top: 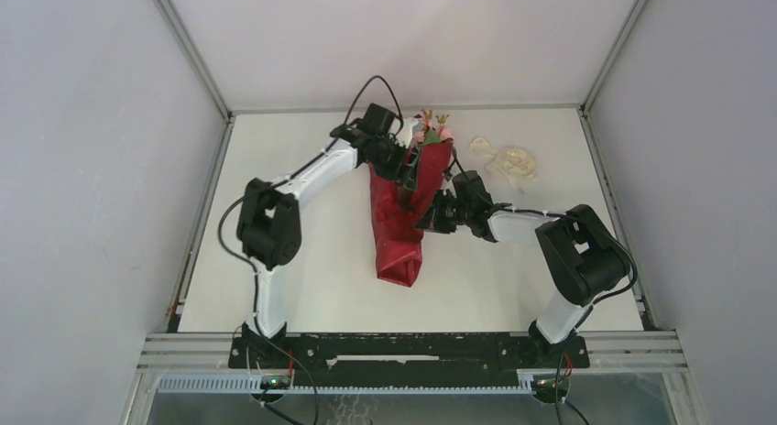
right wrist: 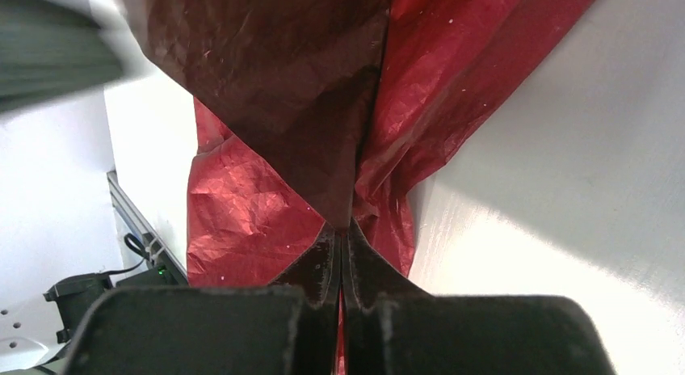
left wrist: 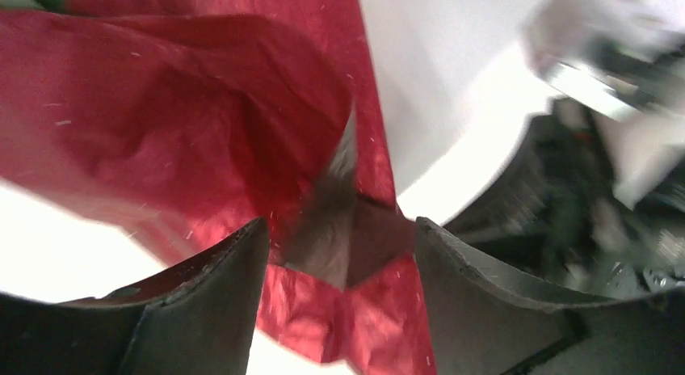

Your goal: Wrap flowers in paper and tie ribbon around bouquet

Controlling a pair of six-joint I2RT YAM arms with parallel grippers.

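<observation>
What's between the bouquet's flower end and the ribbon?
Only bare table, in the top view. The flowers and the ribbon lie apart; the right gripper grips the paper nearer the arms, outside that stretch.

The paper (top: pixel 399 225) is deep red and crinkled (darker, almost maroon, in shaded folds). The flowers (top: pixel 433 125) are pale pink with green leaves. The ribbon (top: pixel 506 159) is cream-white. The bench (top: pixel 302 288) is plain white. The left end effector (left wrist: pixel 339 233) and right end effector (right wrist: pixel 341 236) are black.
</observation>
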